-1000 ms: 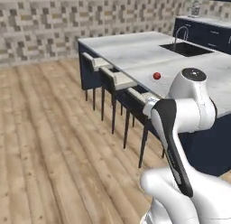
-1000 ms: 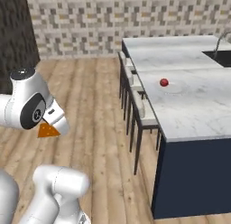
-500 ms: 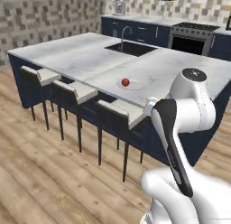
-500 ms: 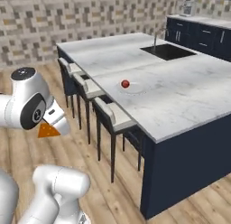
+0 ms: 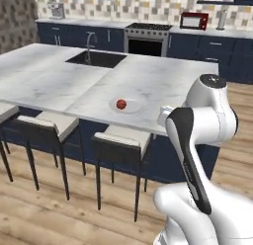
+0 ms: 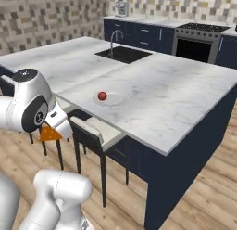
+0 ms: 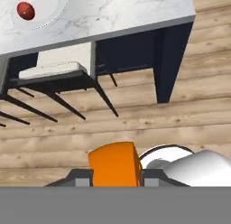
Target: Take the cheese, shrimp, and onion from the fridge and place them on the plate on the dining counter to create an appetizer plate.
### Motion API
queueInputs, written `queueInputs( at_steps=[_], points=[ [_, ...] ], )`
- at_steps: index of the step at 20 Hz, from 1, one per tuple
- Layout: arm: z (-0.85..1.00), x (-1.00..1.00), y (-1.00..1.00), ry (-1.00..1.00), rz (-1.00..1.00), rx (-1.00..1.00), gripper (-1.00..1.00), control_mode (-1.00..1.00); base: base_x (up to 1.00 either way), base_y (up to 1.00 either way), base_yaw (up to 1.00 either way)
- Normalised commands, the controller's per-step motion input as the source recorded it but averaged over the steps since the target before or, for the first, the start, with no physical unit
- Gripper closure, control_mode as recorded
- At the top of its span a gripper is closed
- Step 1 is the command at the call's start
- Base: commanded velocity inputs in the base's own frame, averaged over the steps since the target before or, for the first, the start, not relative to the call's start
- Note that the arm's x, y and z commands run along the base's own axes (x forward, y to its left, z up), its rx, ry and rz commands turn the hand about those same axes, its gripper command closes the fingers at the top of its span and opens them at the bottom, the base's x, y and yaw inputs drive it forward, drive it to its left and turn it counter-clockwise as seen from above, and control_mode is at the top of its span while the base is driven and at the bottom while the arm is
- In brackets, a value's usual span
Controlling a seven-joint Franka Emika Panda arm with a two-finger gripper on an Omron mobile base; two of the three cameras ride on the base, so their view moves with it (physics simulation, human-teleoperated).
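**Base swung round to face the kitchen island; cheese in transit**

- View: the whole scene has shifted with the base's drive; the kitchen island (image 5: pixel 163 86) now lies squarely ahead of the gripper (image 7: pixel 113 171).
- Gripper: clamped on the cheese (image 7: pixel 113 165), low, short of the island edge.
- Plate (image 6: pixel 115 100): ahead and above the gripper, onion (image 6: pixel 102 95) already on it.
- Outstanding, by judgement: cheese delivery, then shrimp.

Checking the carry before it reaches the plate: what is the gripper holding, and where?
The gripper holds the cheese, fingers clamping its two opposite sides.
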Motion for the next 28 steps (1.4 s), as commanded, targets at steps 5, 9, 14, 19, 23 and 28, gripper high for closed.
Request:
queueInputs(
  at_steps=[5, 9, 14, 19, 23, 28],
  points=[
    [0.00, 0.00, 0.00, 0.00, 0.00, 0.00, 1.00, 1.00, 0.53, 0.76, -0.44],
    [0.00, 0.00, 0.00, 0.00, 0.00, 0.00, 1.00, 1.00, 0.69, 0.48, -0.33],
    [0.00, 0.00, 0.00, 0.00, 0.00, 0.00, 1.00, 1.00, 0.81, 0.26, -0.25],
    [0.00, 0.00, 0.00, 0.00, 0.00, 0.00, 1.00, 1.00, 0.83, 0.20, -0.21],
    [0.00, 0.00, 0.00, 0.00, 0.00, 0.00, 1.00, 1.00, 0.74, 0.03, -0.16],
    [0.00, 0.96, 0.00, 0.00, -0.07, 0.00, 1.00, -1.00, 0.00, 0.00, 0.00]
  ],
)
